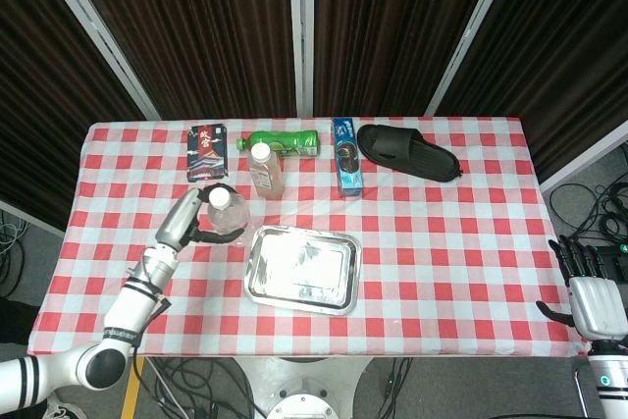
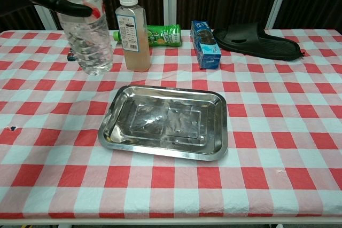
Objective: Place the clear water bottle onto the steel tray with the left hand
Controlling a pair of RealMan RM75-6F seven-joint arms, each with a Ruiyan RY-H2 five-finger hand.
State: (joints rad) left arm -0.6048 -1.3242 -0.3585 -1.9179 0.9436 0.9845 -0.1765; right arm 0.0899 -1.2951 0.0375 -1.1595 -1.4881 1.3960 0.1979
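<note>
My left hand (image 1: pixel 199 215) grips the clear water bottle (image 1: pixel 226 213) upright and above the tablecloth, just left of the steel tray (image 1: pixel 302 268). In the chest view the bottle (image 2: pixel 83 28) hangs at the upper left with dark fingers (image 2: pixel 53 1) wrapped round its upper part, its base above the cloth and left of the tray (image 2: pixel 165 122). The tray has nothing in it. My right hand (image 1: pixel 591 291) is off the table's right end, fingers apart and holding nothing.
Along the far side stand a peach drink bottle (image 2: pixel 132 33), a lying green bottle (image 2: pixel 160 34), a blue snack pack (image 2: pixel 205 37), a black slipper (image 2: pixel 259 41) and a dark box (image 1: pixel 206 151).
</note>
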